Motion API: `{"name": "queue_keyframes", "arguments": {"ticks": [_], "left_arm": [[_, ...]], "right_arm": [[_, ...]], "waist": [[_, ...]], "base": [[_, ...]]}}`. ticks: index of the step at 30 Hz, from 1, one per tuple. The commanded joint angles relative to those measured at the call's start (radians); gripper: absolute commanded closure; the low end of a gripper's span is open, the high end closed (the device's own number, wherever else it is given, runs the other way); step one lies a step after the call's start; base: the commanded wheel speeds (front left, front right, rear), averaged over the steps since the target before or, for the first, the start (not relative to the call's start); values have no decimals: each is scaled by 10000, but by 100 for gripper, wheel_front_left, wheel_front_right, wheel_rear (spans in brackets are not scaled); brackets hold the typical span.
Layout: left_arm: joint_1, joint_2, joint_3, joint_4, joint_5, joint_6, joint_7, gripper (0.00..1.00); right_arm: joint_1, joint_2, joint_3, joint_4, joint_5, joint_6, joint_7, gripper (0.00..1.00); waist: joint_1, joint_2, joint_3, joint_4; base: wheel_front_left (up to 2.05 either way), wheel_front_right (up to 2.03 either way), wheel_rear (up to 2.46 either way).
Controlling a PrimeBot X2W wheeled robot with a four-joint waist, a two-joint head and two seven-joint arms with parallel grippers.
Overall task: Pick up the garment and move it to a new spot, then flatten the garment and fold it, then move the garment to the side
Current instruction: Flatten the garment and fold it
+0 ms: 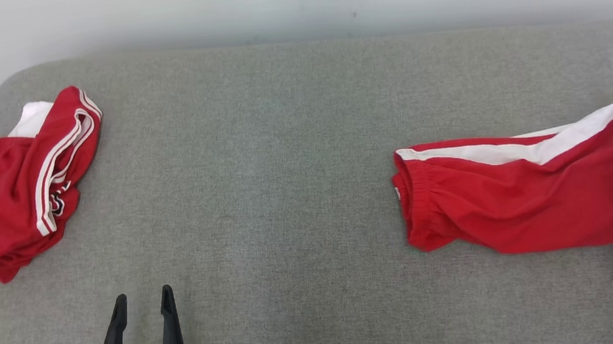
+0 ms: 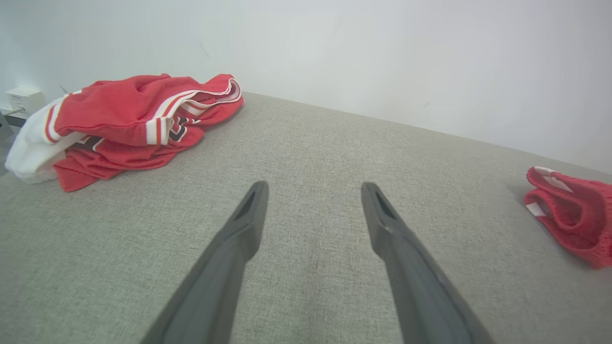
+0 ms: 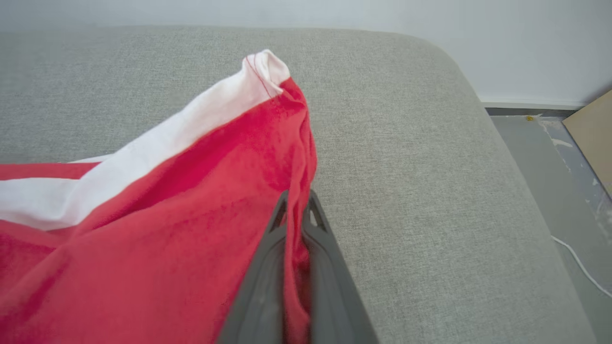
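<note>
While right claw [image 3: 296, 205] pinches hem of red shorts [image 3: 158, 224], left claw [image 2: 313, 191] hovers spread over grey cushion [image 2: 311, 143]; crumpled jersey [image 2: 129, 119] lies ahead-left of it, apart.

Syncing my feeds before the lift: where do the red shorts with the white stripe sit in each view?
Head view: the red shorts lie at the right, mid-height.
Left wrist view: their waistband end is at the right edge.
Right wrist view: they spread from lower left to centre, pinched in the shut right gripper.
Shared landmark: the grey cushion under them.
</note>
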Motion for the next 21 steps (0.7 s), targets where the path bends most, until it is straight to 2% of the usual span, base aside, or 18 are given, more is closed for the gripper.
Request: {"name": "queue_keyframes", "arguments": {"ticks": [1, 7, 14, 20, 21], "left_arm": [[131, -6, -16, 26, -20, 48, -10, 0], [251, -5, -76, 91, -125, 97, -10, 0], [434, -5, -42, 113, -190, 130, -10, 0], [464, -6, -125, 69, -246, 162, -10, 0], [464, -6, -125, 69, -246, 162, -10, 0]], "right_arm": [[137, -46, -64, -163, -206, -30, -34, 100], [367, 675, -132, -1590, -911, -30, 353, 100], [679, 1708, 806, -3304, -907, -28, 1707, 100], [602, 2619, 1483, -3660, -793, -28, 2340, 100], [602, 2619, 1483, -3660, -793, -28, 2340, 100]], "waist": [[-1, -1, -152, -101], [-1, -1, -399, -188], [-1, -1, -690, -275], [-1, -1, -790, -253], [-1, -1, -790, -253]], "base": [[0, 0, 0], [0, 0, 0], [0, 0, 0], [0, 0, 0], [0, 0, 0]]}}
